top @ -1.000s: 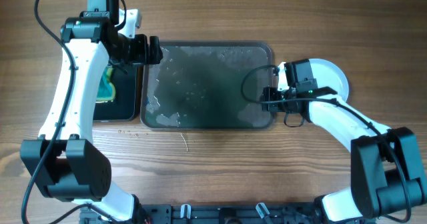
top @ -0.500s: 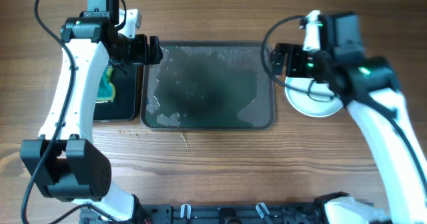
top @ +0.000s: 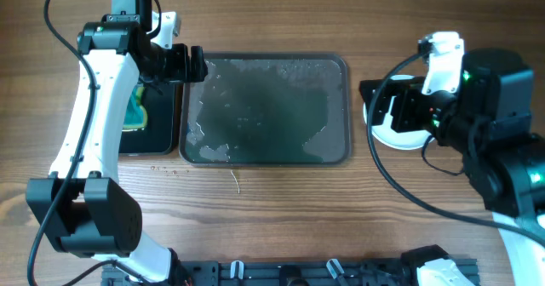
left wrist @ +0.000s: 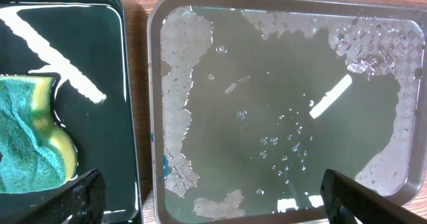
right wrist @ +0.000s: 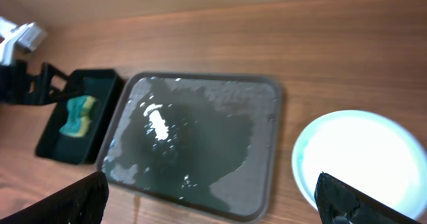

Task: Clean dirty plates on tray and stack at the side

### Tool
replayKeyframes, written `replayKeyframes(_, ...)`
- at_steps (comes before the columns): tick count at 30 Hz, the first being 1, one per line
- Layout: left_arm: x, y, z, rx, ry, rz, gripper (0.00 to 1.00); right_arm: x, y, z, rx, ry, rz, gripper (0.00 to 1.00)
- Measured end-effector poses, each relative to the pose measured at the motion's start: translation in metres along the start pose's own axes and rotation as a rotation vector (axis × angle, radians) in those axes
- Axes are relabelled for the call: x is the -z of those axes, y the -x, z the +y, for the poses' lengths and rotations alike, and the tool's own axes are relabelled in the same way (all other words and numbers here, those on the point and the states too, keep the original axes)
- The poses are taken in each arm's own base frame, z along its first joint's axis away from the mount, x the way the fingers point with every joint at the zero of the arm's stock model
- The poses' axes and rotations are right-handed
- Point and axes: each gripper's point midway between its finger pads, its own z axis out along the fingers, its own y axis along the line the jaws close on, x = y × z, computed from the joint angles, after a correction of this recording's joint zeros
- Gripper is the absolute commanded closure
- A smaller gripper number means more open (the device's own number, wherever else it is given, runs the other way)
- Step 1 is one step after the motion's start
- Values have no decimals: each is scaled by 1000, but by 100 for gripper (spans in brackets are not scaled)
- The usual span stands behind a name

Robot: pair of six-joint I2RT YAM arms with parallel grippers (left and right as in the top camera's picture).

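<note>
The dark grey tray (top: 264,150) lies mid-table, wet and blotchy, with no plate on it. It also shows in the left wrist view (left wrist: 287,104) and the right wrist view (right wrist: 193,144). White plates (top: 404,140) sit on the table right of the tray, partly hidden by my right arm; I cannot tell how many. The top plate (right wrist: 360,157) looks clean. My right gripper (top: 375,107) hangs high above the plates' left edge, open and empty (right wrist: 213,207). My left gripper (top: 194,65) is open and empty over the tray's far left corner (left wrist: 213,207).
A black tub (top: 157,128) stands left of the tray and holds a green and yellow sponge (top: 136,107), which also shows in the left wrist view (left wrist: 27,144). Water droplets dot the wood in front of the tray.
My right arm has risen from low beside the tray's right edge and moved right, now high over the plates. The left arm has not moved.
</note>
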Motion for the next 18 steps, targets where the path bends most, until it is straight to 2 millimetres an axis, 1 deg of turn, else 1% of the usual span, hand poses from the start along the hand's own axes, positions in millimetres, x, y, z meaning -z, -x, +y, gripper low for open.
replayKeyframes(4, 0, 0, 0, 0, 0, 0, 0, 18, 6, -10, 10, -69, -65, 0)
replayKeyframes(8, 0, 0, 0, 0, 1, 0, 0, 35, 23, -15, 34, -92, -227, 0)
replayKeyframes(11, 0, 0, 0, 0, 1, 0, 0, 43, 25, -23, 42, -99, -355, 0)
replayKeyframes(13, 0, 0, 1, 0, 3, -1, 0, 43, 20, -30, 46, -102, -430, 0)
replayKeyframes(15, 0, 0, 1, 0, 4, 0, 0, 42, 10, -38, 55, -107, -480, 0)
replayKeyframes(16, 0, 0, 1, 0, 3, -1, 0, 38, -4, -44, 67, -106, -497, 0)
replayKeyframes(18, 0, 0, 1, -1, 3, -1, 0, 37, -12, -46, 96, -86, -584, 0)
